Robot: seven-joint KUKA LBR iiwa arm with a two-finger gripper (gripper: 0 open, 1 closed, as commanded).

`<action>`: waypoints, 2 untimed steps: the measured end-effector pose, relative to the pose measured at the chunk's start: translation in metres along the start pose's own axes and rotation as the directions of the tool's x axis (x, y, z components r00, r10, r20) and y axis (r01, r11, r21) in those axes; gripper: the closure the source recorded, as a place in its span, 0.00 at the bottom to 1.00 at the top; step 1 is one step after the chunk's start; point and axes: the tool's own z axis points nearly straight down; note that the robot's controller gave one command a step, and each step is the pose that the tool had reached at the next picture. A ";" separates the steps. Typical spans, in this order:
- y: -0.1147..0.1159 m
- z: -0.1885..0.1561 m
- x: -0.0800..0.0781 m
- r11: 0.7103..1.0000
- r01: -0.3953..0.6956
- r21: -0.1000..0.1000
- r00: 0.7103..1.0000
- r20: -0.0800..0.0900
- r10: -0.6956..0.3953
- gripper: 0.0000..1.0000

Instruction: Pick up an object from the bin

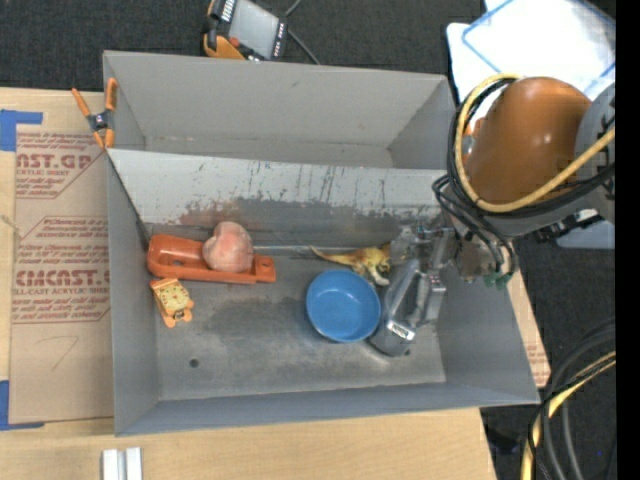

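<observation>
Dark floor (50,18) (matte black) above and to the right of the bin

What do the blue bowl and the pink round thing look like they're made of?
The blue bowl looks like smooth moulded plastic: even colour, slight sheen. The pink round thing, against the orange tool, looks matte and soft, perhaps foam or rubber; its dull, mottled surface leaves that open.

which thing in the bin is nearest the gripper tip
The round blue bowl, right beside the gripper; the yellow toy lies further back, the orange tool and pink lump far left.
</observation>
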 end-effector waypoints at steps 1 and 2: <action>0.000 0.000 0.000 1.000 0.000 0.000 1.000 0.000 0.000 0.00; 0.010 0.012 -0.001 1.000 -0.003 0.001 1.000 0.005 0.003 0.00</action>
